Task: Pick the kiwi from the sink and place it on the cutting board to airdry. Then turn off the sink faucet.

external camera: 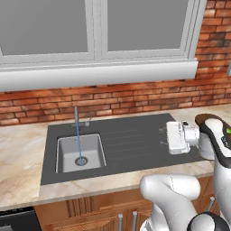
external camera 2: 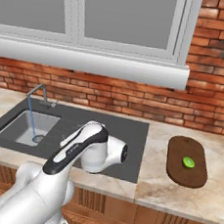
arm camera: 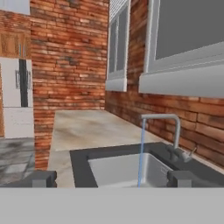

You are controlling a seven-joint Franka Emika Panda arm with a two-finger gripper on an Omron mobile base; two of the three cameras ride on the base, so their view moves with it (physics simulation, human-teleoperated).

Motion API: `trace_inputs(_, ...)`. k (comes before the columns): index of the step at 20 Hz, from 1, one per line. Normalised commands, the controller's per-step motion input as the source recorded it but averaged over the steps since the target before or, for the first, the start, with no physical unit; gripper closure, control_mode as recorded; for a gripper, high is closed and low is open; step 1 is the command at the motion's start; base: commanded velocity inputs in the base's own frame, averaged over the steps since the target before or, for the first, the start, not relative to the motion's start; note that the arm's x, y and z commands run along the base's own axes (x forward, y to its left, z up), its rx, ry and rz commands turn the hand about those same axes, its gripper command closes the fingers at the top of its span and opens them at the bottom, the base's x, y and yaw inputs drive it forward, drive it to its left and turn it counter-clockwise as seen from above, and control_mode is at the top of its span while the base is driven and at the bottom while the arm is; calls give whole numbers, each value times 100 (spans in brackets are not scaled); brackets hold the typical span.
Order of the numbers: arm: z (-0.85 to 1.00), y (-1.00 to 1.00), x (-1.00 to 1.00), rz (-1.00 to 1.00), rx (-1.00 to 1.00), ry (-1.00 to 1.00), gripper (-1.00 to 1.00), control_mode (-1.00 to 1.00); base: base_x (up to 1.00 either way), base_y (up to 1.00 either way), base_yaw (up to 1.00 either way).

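Note:
The bright green kiwi [external camera 2: 188, 162] lies on the dark brown cutting board [external camera 2: 177, 173], on the counter right of the sink. Water runs in a thin blue stream [external camera: 79, 140] from the faucet [external camera: 76, 116] into the sink's light-grey basin [external camera: 92, 149]. The faucet's small lever [arm camera: 190, 152] sticks out at its base. My gripper [external camera: 162, 137] hovers over the ribbed surround [external camera: 131, 144], right of the basin, and points toward the faucet [arm camera: 176, 129]. It is open, its fingertips [arm camera: 42, 178] wide apart with nothing between them.
A brick wall [external camera: 135, 97] and a white window sill [external camera: 99, 74] rise behind the sink. Marble counter [external camera 2: 159, 193] stretches on both sides. In the hand view a pale cabinet front [arm camera: 15, 92] stands beyond the counter's far end.

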Motion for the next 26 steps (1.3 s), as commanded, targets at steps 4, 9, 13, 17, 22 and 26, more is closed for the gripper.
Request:
trace_inputs(4, 25, 27, 23, 8, 0, 12, -100, -100, 0, 0, 0)
trace_inputs(9, -9, 36, 13, 10, 0, 9, -100, -100, 0, 0, 0)
trace_inputs(13, -34, 28, 46, 6, 3, 7, -100, -100, 0, 0, 0)
trace_inputs(17, 1, 26, 42, 1, 4, 3, -100, -100, 0, 0, 0)
trace_inputs(22, 35, 23, 13, 0, 2, 0, -100, -100, 0, 0, 0)
trace_inputs(26, 34, 32, 6, 0, 0, 0, -100, -100, 0, 0, 0)
